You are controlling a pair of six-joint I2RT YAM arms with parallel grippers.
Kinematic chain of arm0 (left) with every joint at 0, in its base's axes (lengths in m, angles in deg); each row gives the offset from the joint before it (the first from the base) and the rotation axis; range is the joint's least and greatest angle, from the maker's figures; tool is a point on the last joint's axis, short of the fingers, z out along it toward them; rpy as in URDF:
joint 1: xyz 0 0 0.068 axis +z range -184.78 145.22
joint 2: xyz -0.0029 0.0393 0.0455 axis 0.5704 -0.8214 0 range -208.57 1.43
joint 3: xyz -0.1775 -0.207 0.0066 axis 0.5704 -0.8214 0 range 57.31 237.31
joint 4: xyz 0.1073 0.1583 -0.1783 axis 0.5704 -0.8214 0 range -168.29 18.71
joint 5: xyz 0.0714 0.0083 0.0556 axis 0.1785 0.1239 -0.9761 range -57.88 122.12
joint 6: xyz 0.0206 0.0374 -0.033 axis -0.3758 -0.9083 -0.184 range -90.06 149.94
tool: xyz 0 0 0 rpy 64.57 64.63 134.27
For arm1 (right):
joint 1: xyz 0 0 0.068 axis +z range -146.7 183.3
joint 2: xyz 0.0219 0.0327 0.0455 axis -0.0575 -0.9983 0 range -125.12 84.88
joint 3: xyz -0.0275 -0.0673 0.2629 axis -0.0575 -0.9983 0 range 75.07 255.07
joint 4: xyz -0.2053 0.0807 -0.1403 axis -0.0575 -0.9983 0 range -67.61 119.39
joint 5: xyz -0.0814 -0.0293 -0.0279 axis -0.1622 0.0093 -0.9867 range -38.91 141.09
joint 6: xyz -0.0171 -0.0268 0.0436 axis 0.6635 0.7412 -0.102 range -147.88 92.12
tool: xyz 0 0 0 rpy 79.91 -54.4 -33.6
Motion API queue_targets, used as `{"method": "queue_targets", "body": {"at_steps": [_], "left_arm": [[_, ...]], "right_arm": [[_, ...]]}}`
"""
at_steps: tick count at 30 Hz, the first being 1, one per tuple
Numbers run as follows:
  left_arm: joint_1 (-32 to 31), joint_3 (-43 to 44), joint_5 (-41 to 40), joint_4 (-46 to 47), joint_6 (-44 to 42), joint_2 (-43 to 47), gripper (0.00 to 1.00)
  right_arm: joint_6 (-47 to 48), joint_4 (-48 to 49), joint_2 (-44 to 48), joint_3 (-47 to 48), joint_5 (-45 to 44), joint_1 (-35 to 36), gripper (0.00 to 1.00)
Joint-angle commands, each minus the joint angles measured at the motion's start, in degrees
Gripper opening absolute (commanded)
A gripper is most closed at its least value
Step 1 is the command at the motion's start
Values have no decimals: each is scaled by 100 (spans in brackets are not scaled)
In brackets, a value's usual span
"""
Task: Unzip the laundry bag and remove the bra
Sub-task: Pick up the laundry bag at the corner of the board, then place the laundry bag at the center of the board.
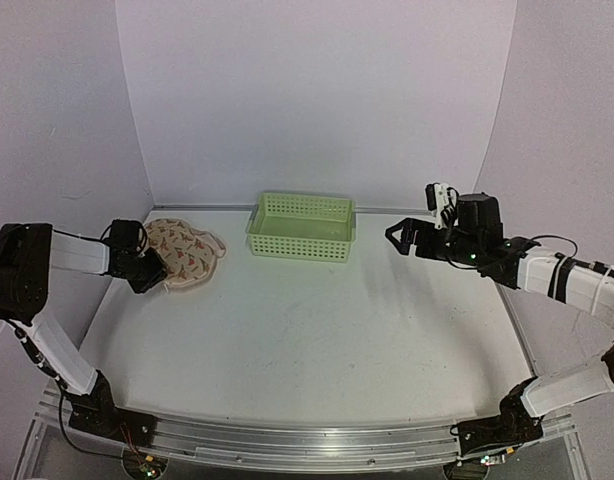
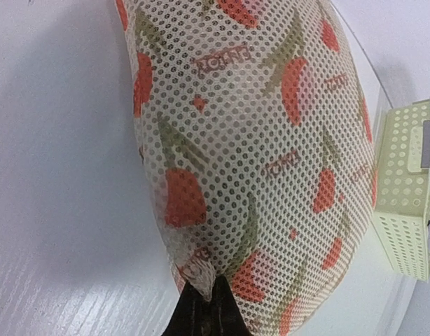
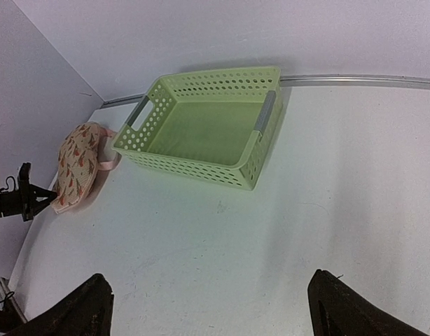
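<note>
ME: Pinching the laundry bag at this moment. My left claw has its fingers drawn together into one dark wedge on the bag's near edge, and the mesh puckers where they bite.

BOOTH: Where is the bag lying?

ME: On the table, just to the left of the green basket, with a narrow strip of tabletop between the two. From my left wrist the cream mesh fills about half the view, red and olive print all over it. The basket peeks in beyond the bag's far side.

BOOTH: Any sign of the zip?

ME: I cannot make out the zip or its pull from any camera. The bag bulges in a rounded hump and looks closed along the edge I hold, but I cannot tell for the rest.

BOOTH: And your other claw?

ME: My right claw hangs in the air to the right of the basket, raised off the table, its fingers spread wide apart. It points toward the basket. From that wrist I look down into the basket's green floor, with the grey handles at either end and the bag off past the basket's far end.
</note>
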Motion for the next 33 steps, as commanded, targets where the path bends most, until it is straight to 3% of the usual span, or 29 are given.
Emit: {"method": "queue_targets", "body": {"at_steps": [1, 9, 18, 22, 27, 33], "left_arm": [[6, -129, 447, 217, 166, 511, 0], [-445, -727, 266, 190, 734, 1572, 0], [-1763, -1396, -562, 98, 1997, 2521, 0], [-2656, -1570, -1153, 140, 2633, 2783, 0], [-3826, -1480, -1889, 257, 3420, 2559, 0], [-4913, -880, -2483, 621, 3904, 1576, 0]], "right_arm": [[-68, 308, 194, -10, 128, -6, 98], [-279, 317, 55, -143, 231, 355, 98], [-924, 456, 61, -566, 227, 846, 98], [-1293, 542, 61, -818, 224, 1110, 98], [-1799, 552, 119, -1100, 113, 1387, 98], [-2421, 676, 253, -1517, -102, 1638, 98]]}}
